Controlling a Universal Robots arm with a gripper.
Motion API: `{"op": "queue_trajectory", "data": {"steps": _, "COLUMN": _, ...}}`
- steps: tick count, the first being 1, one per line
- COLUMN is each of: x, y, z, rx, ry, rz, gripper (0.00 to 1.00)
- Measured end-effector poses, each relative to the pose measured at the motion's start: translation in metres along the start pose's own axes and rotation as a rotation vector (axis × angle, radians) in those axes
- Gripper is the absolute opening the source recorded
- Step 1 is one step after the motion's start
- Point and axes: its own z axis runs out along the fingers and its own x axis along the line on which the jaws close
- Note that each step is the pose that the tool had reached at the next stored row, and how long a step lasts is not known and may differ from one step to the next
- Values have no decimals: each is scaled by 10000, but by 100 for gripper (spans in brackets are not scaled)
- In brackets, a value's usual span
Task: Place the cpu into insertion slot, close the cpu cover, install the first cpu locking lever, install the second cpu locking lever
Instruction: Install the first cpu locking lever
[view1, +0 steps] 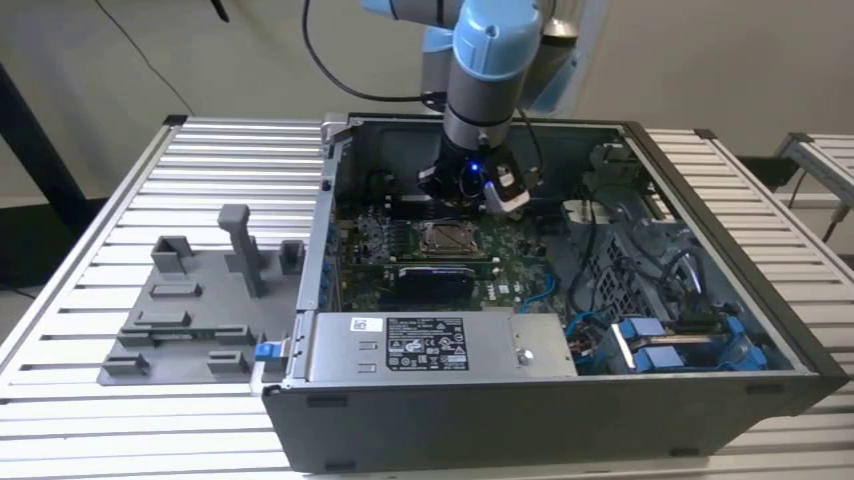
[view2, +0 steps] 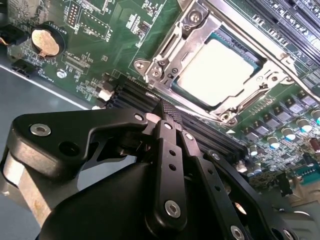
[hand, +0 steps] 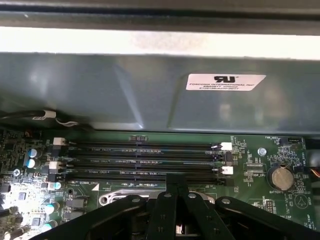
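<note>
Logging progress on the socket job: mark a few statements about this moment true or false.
1. The cpu lies in the insertion slot. True.
2. The gripper holds the cpu. False: its jaws are shut on nothing.
3. The cpu cover is down around the chip. True.
4. The coin battery sits inside the slot. False: it sits apart on the green board.

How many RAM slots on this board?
4. The RAM slots lie in parallel rows in the first wrist view, between the case wall and the gripper, which hides part of the nearest.
</note>
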Motion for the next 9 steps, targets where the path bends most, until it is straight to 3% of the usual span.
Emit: {"op": "queue_trajectory", "data": {"steps": 9, "x": -3, "y": -9, "z": 28, "rx": -7, "ry": 7, "rz": -20, "gripper": 11}}
